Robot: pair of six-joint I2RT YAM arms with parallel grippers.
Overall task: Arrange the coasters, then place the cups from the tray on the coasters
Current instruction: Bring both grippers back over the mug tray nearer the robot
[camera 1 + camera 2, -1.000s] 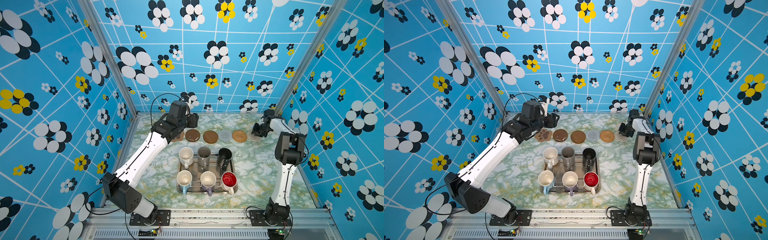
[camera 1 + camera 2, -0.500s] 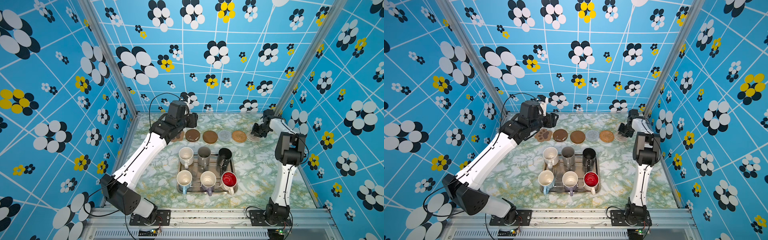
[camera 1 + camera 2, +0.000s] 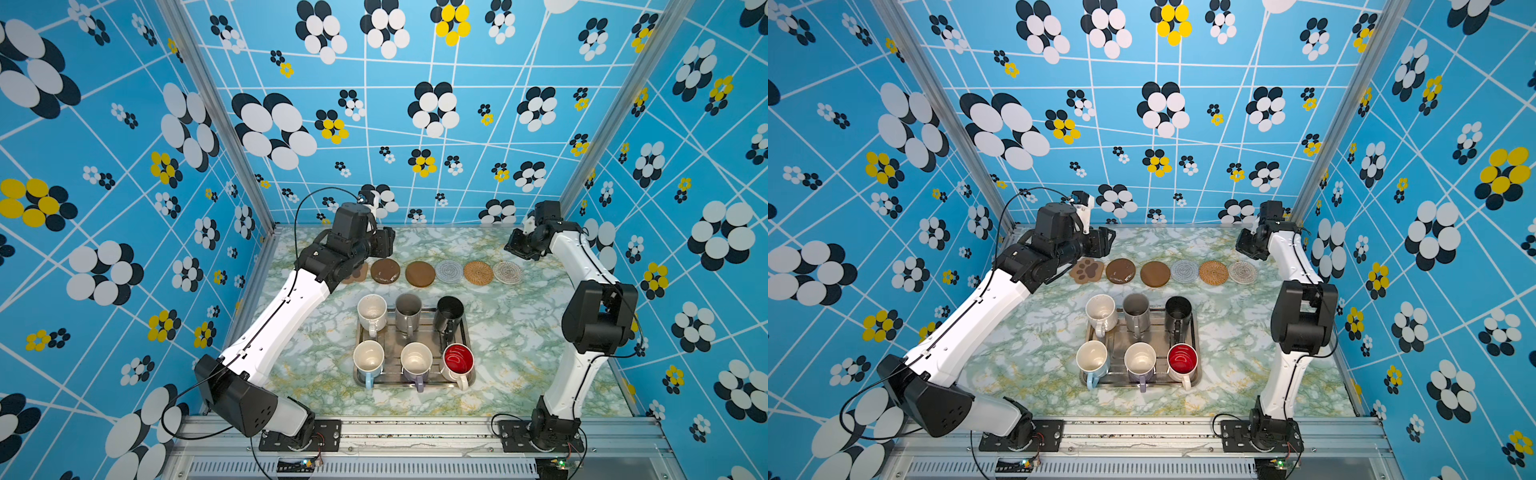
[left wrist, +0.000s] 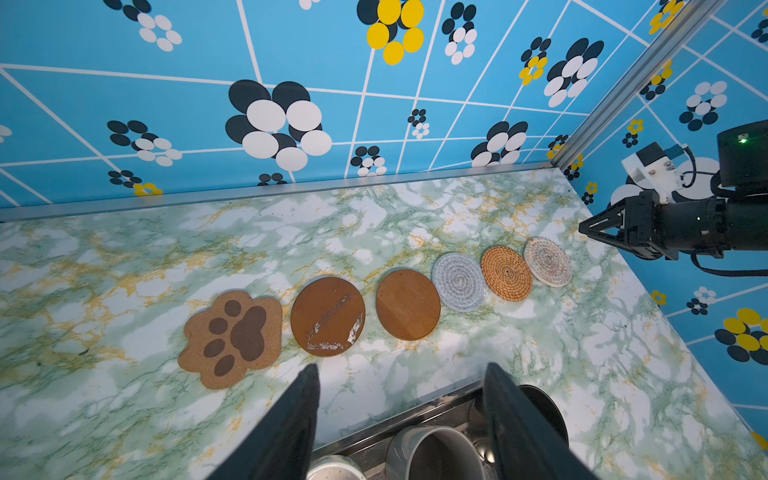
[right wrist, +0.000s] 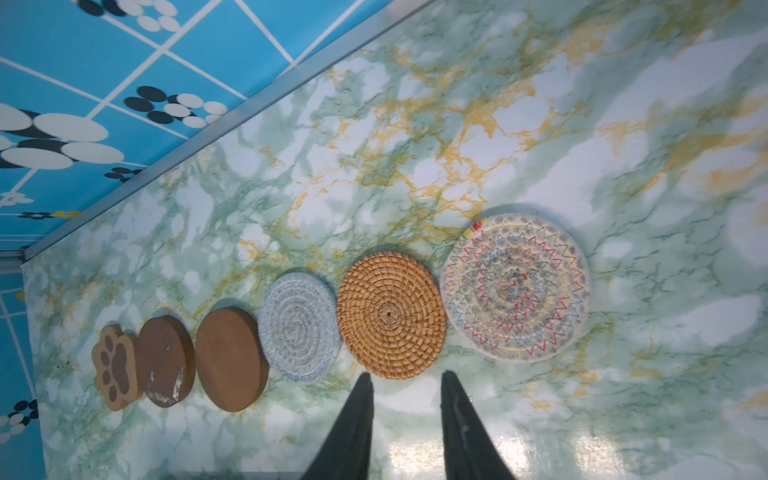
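Our left claw (image 4: pixel 401 370) (jaws apart, empty) hangs nearest the cream cup (image 3: pixel 1100 311), which stands in the row away from our base; our right claw (image 5: pixel 406 376) is narrowly parted and empty.

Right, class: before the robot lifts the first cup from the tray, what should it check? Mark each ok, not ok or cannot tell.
1. Six coasters laid in one row: ok.
2. Every coaster bare: ok.
3. Six cups upright on the tray: ok.
4. Left hand open, empty: ok.
5. Right hand empty, jaws slightly apart: ok.
6. Black cup empty inside: cannot tell.
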